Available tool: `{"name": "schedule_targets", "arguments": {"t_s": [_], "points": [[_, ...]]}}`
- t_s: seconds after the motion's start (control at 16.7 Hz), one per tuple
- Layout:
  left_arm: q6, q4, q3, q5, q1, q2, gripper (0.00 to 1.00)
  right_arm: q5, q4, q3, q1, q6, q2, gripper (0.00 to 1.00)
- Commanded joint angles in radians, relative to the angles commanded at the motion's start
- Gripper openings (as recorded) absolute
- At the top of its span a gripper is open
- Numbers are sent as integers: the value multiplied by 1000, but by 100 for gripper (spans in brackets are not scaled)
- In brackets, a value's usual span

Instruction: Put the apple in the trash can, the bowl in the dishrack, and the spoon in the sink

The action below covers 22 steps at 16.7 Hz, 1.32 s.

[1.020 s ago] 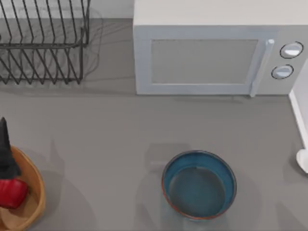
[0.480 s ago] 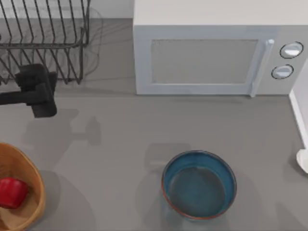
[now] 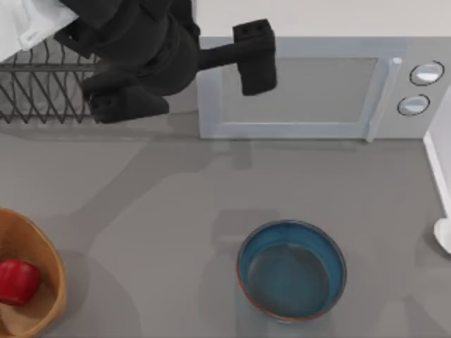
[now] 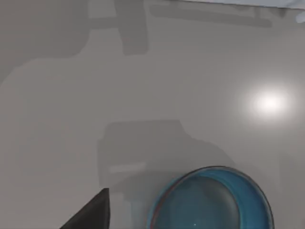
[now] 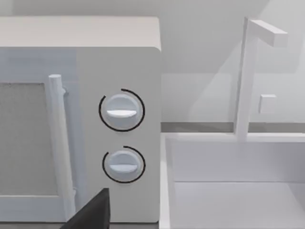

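Note:
The red apple point(image 3: 15, 280) lies inside the tan trash can point(image 3: 59, 276) at the near left edge. The blue-teal bowl point(image 3: 290, 271) stands upright on the counter right of centre, and the left wrist view looks down on the bowl point(image 4: 214, 202). My left gripper point(image 3: 254, 60) hovers high over the microwave front, open and holding nothing; one dark finger point(image 4: 90, 214) shows in its wrist view. The dishrack point(image 3: 42, 95) is at the far left, partly hidden by my left arm. A pale spoon point(image 3: 444, 234) peeks in at the right edge, near the sink point(image 5: 238, 191). Of my right gripper, one finger point(image 5: 93, 210) shows, open, facing the microwave and sink.
A white microwave point(image 3: 303, 84) with a handle and two dials fills the back centre and right. A white faucet point(image 5: 248, 76) stands behind the sink basin. Grey counter lies bare between the trash can and the bowl.
My left gripper let go of the apple, which now rests in the trash can. The left arm rose and swung right, from the trash can past the dishrack to the microwave.

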Motion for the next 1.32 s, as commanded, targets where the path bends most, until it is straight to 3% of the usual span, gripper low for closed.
{"name": "schedule_targets", "arguments": {"t_s": [0.36, 0.66, 0.84, 1.32], "points": [[-225, -342, 537, 2, -234, 532, 100, 0, 0, 0, 0, 0, 0, 100], [-342, -521, 818, 4, -357, 810, 100, 0, 0, 0, 0, 0, 0, 100], [-368, -560, 880, 4, -384, 871, 100, 0, 0, 0, 0, 0, 0, 100], [-364, -518, 838, 4, -380, 866, 100, 0, 0, 0, 0, 0, 0, 100]]}}
